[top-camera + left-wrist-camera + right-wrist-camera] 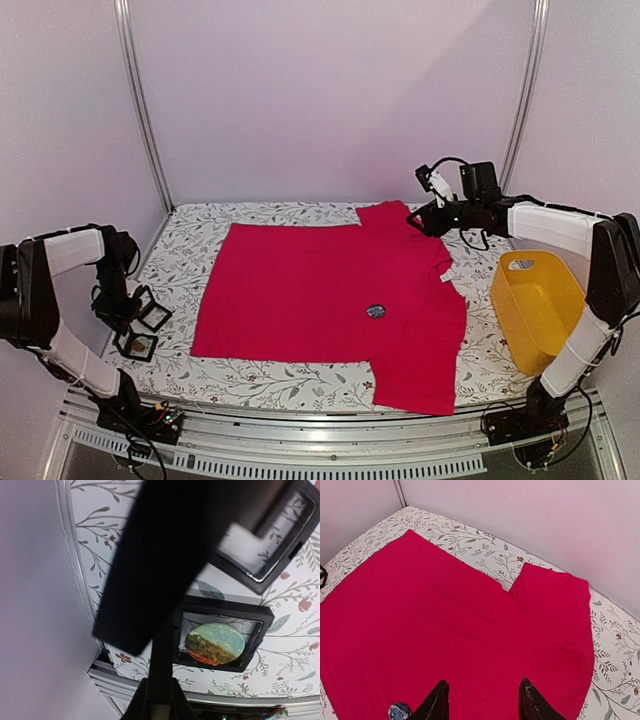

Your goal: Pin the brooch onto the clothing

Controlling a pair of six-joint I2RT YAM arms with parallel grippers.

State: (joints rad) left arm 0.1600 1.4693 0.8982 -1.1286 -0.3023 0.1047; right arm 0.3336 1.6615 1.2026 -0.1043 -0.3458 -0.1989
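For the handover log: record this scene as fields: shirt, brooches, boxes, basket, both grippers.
shirt: red T-shirt, flat on floral tablecloth
brooch on shirt: dark round brooch, chest area
boxes: two black boxes at left edge; one holds a landscape brooch
basket: yellow basket, right of shirt
left gripper: at the boxes, jaws nearly closed
right gripper: open, empty, near the far sleeve

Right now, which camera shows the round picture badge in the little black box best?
The left wrist view: the badge lies close and big there, its sky and brown land clear. The top view shows it only as a tiny speck in its black box. The right wrist view misses it and sees the red shirt.
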